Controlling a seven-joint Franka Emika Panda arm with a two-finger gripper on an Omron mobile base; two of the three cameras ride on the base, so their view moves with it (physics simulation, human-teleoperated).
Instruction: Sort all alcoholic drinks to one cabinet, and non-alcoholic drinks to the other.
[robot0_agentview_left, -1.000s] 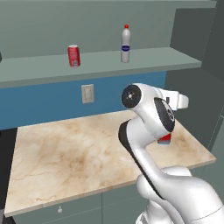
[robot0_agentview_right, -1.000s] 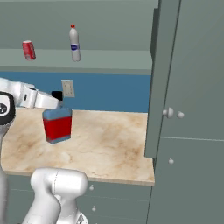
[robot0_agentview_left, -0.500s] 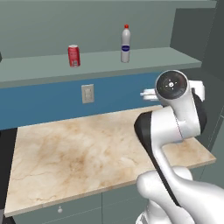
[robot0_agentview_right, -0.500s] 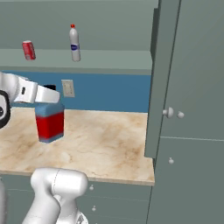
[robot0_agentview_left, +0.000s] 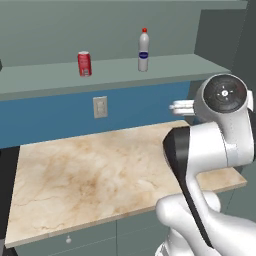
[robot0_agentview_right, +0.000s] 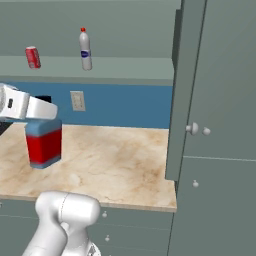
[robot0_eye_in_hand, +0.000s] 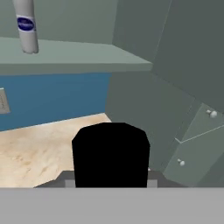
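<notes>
Flask (robot0_agentview_right: 45, 142) (red below, blue shoulder) clamped in gripper (robot0_agentview_right: 44, 116), shifted a little further left in right base frame since a second ago. Carried above counter (robot0_agentview_right: 115, 165); transport toward cabinet likely underway.

Both base views look forward and down from behind the arm, sharing the counter (robot0_agentview_left: 90, 175) and shelf (robot0_agentview_right: 125, 70). The hand view faces the shelf closely.
</notes>
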